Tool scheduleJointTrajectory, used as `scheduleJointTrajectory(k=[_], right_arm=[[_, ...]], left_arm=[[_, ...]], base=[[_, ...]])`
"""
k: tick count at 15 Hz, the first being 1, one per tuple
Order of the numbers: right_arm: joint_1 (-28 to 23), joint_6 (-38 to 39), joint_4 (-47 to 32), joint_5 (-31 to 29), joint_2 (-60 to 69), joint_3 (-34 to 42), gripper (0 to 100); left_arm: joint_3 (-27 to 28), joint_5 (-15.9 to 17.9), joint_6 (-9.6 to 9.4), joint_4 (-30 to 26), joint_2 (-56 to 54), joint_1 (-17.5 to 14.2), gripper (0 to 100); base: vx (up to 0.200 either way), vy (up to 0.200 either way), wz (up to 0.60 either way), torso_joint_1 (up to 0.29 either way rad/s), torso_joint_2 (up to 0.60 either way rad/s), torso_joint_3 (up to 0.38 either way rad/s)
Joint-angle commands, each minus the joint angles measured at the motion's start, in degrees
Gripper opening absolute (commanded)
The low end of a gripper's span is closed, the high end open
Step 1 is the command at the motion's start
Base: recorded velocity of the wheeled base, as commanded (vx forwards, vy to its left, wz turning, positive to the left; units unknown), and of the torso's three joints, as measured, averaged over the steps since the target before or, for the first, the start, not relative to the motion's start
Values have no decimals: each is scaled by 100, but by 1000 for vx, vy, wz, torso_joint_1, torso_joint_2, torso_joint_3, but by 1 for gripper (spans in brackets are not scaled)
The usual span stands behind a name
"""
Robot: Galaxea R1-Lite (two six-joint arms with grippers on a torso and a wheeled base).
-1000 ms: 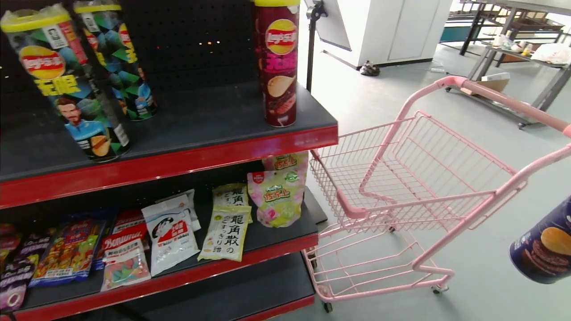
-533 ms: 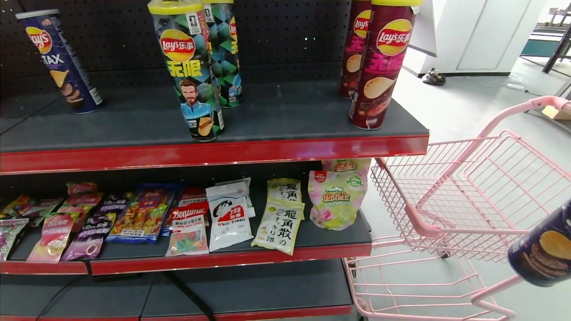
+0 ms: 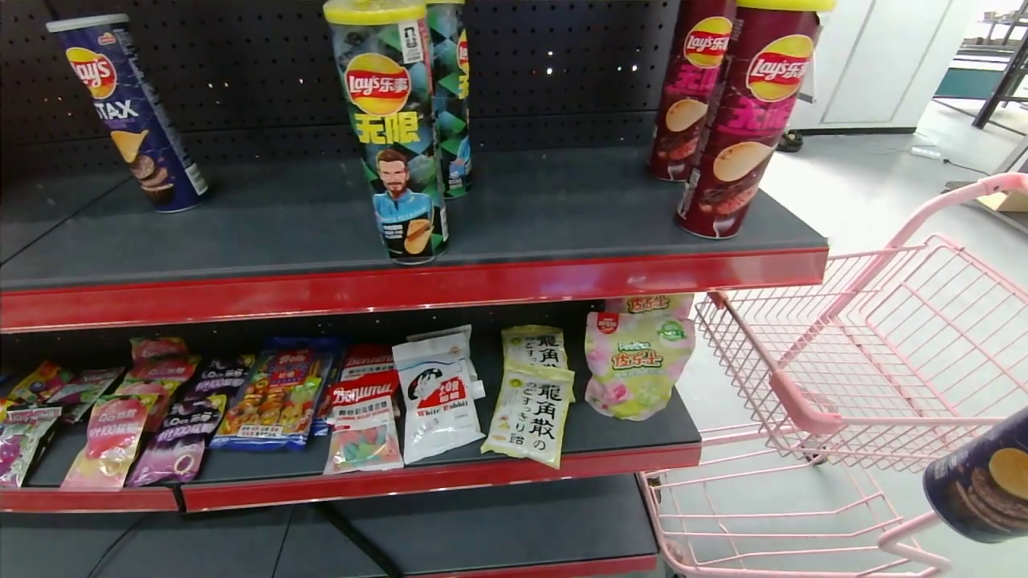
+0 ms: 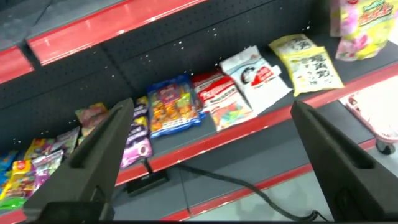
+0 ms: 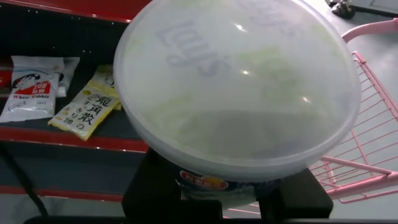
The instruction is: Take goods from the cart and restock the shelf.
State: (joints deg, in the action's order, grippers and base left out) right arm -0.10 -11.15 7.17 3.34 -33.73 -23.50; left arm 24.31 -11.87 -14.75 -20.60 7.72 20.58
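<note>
Leftward swings my head camera along the shelf (image 3: 241, 233). My right gripper (image 5: 227, 193) clamps the chip can (image 5: 236, 87) below its lid; left gripper (image 4: 211, 118) gapes.

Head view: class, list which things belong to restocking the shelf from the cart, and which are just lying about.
Job in hand: held can; cart; top shelf; shelved blue can, probably the held one's match.
Lying about: snack bags; shoes; cabinet.
</note>
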Motion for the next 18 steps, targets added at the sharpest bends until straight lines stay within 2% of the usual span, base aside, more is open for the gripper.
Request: scheduleJointTrajectory(k=[1, 6, 10, 18], right_arm=[[1, -1, 4, 0, 112, 12, 0], [10, -71, -5, -9, 139, 74, 0], [-8, -212, 4, -35, 104, 65, 0], [1, -212, 4, -18, 25, 12, 0]], left_arm=[[-5, -8, -2, -5, -60, -1, 100], [-5, 1, -2, -5, -112, 8, 100], [-5, 27, -2, -5, -130, 8, 100], [-14, 18, -125, -5, -148, 8, 100]], base=[[0, 200, 0, 7, 12, 2], [0, 200, 0, 2, 2, 5], [0, 0, 0, 0, 0, 0], [0, 0, 0, 159, -471, -319]])
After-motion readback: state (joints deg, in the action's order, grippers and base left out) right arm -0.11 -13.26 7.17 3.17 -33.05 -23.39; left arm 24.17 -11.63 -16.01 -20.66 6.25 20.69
